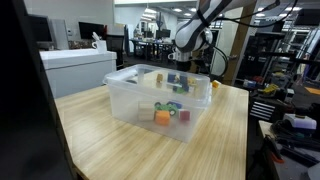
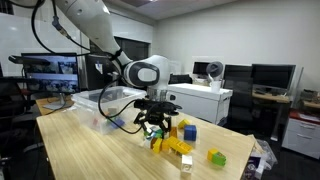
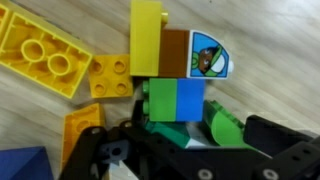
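Green-and-blue block: beside yellow block, just before the claw
Claw: jaws spread open, holding nothing, low over both
Table: wooden, carries them

No writing can be read; one block bears only a printed picture.

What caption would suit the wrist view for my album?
Open jaws poised over coloured toy blocks on a wooden table.

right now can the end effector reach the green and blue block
Probably yes: the end effector hangs open close above the green and blue block, nothing covers it, though a brown brick sits against one side.
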